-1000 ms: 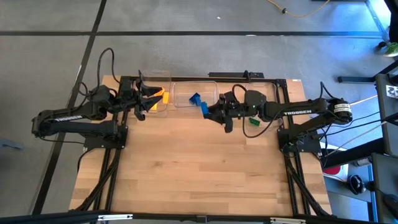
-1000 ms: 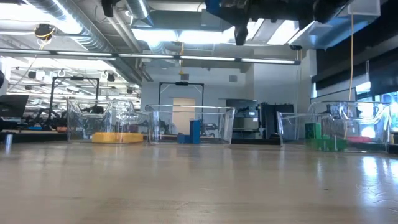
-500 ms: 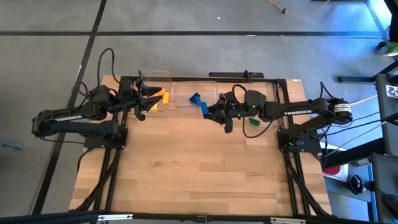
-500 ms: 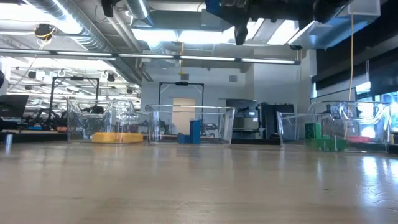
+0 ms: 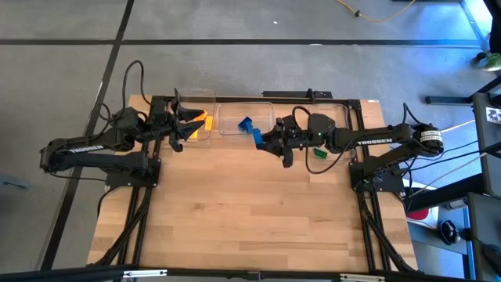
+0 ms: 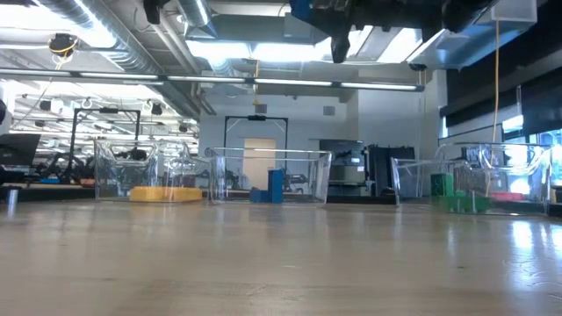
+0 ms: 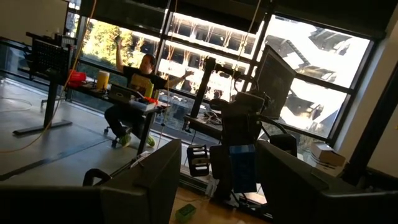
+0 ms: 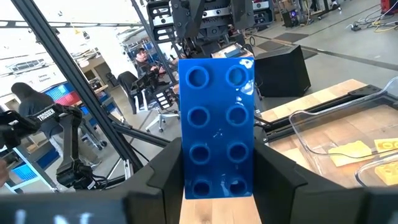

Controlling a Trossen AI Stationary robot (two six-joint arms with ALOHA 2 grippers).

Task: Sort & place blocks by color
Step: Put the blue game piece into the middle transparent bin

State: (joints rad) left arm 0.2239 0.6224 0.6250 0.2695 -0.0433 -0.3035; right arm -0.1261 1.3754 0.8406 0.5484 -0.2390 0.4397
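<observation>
Blue studded rectangular plastic brick (image 8: pixel 216 127): clamped upright between the two dark fingers of the right gripper (image 5: pixel 261 139), its eight studs facing the wrist camera. In the high view the brick (image 5: pixel 256 136) sits at the gripper's tip, held above the near edge of the middle clear plastic bin (image 5: pixel 232 109) at the far side of the light wooden table (image 5: pixel 243 211).

A second blue brick (image 5: pixel 245 124) lies inside the middle bin; in the low view it stands upright on the bin floor (image 6: pixel 276 185).

Yellow bricks (image 5: pixel 203 120) lie in the left clear bin (image 5: pixel 196 95), seen in the low view as a flat yellow layer (image 6: pixel 165 193). Green bricks (image 6: pixel 455 198) occupy the right clear bin (image 6: pixel 465 172); one green piece (image 5: pixel 319 153) shows beside the right arm from above.

Left gripper (image 5: pixel 182 125): held over the left bin above the yellow bricks, fingers spread apart with nothing between them.

In the left wrist view, a seated person (image 7: pixel 138 93) at a desk appears in the room beyond the table.
</observation>
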